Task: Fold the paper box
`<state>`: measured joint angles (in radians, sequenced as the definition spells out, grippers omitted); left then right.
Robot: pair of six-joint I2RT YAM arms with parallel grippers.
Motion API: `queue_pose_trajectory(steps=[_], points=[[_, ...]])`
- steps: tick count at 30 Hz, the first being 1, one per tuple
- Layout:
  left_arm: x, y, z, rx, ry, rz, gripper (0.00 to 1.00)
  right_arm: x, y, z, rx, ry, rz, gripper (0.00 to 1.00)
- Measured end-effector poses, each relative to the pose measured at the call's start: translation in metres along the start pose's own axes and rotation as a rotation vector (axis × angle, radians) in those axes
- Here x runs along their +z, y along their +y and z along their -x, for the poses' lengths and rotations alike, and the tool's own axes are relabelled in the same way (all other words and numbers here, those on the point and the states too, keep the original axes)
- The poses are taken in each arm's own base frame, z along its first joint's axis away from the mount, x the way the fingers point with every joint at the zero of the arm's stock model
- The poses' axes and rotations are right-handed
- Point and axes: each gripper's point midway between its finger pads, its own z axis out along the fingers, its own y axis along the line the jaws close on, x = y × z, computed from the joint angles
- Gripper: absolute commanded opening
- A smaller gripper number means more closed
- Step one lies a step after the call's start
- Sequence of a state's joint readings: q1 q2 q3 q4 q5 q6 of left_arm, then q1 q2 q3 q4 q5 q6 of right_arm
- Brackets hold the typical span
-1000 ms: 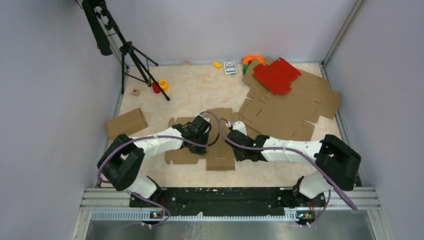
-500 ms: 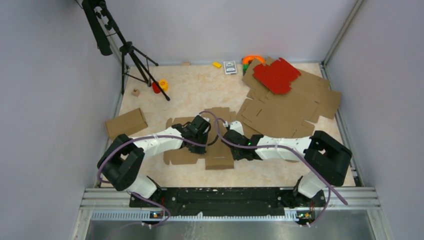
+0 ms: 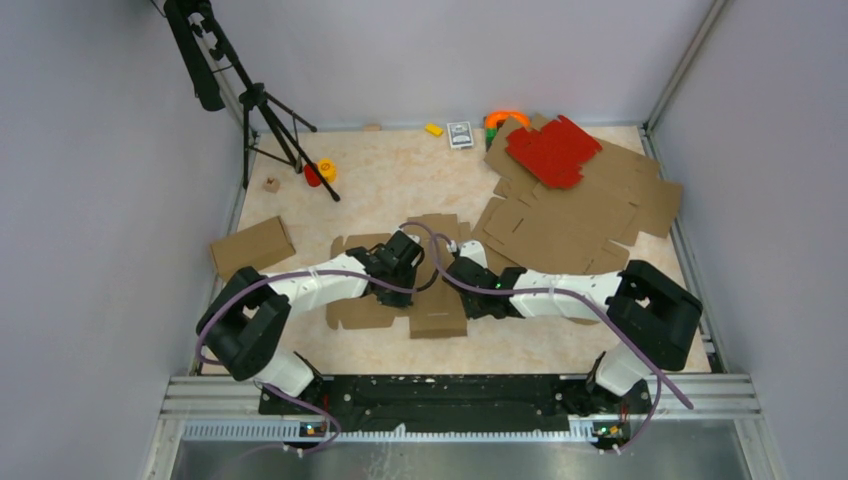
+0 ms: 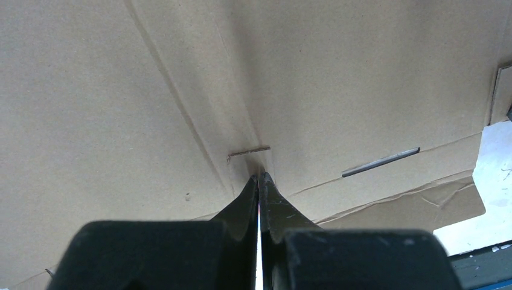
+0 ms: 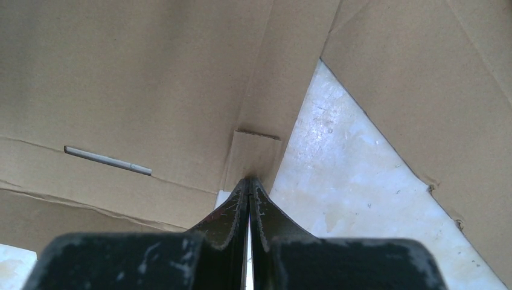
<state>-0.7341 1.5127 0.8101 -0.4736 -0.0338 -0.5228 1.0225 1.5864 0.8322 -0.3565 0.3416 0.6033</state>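
The paper box [image 3: 440,308] is a plain brown die-cut piece lying mostly flat in the middle of the table, with flaps spread to the left and front. My left gripper [image 3: 402,264] is shut, and in the left wrist view its tips [image 4: 259,176] press into a crease of the box [image 4: 338,72] beside a narrow slot [image 4: 380,162]. My right gripper [image 3: 456,272] is shut too, and in the right wrist view its tips [image 5: 249,180] touch a small tab at the edge of the box [image 5: 133,78]. Nothing shows between either pair of jaws.
A pile of flat brown cardboard sheets [image 3: 585,215] lies at the back right with a red die-cut sheet [image 3: 552,150] on top. A small folded brown box [image 3: 251,246] sits at the left. A black tripod [image 3: 265,110] stands back left, with small toys [image 3: 320,172] near it.
The right arm has shifted left, its elbow drawn in and its gripper closer to the left one on the box. The left arm has barely moved.
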Motion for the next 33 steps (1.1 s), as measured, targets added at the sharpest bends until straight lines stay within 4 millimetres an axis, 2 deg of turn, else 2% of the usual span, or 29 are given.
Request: queue_pose_trajectory(steps=[13, 21, 33], points=[[0.000, -0.005, -0.003, 0.034, -0.008, 0.016, 0.00, -0.003, -0.001, -0.002, 0.049, -0.010, 0.020, 0.00], [-0.003, -0.023, -0.020, 0.076, 0.032, 0.007, 0.00, -0.010, -0.009, -0.013, 0.072, 0.003, 0.025, 0.00], [-0.004, -0.023, -0.021, 0.053, 0.051, 0.040, 0.00, -0.012, -0.008, -0.015, 0.077, 0.017, 0.037, 0.00]])
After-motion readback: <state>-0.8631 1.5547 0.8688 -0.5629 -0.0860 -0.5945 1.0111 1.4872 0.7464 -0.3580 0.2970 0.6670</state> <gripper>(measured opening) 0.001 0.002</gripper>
